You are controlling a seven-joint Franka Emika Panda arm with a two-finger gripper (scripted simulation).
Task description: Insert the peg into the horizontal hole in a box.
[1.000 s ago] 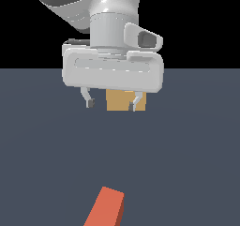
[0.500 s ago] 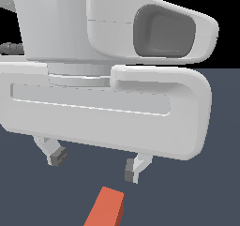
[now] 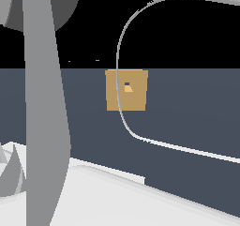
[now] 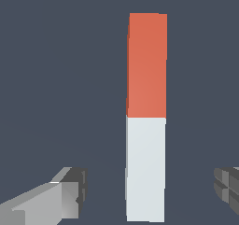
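In the wrist view the peg [image 4: 146,65] lies flat on the dark grey floor, a long bar with one orange-red half and one white half. My gripper [image 4: 149,189] is open above it. One finger [image 4: 65,191] and the other finger [image 4: 228,186] stand wide apart on either side of the white half, without touching it. In the exterior view the tan box [image 3: 126,98] stands far back on the floor, with the small dark hole [image 3: 127,86] in its facing side. The peg and the fingers are hidden in that view.
Large white-grey parts of my arm [image 3: 42,103] and hand [image 3: 93,197] sit right in front of the exterior camera and block its left and lower part. A thin curved outline [image 3: 123,112] crosses in front of the box.
My hand has come down and closer to the exterior camera and now fills much of that view. The peg, seen at the lower edge before, is now hidden, and the box shows again.
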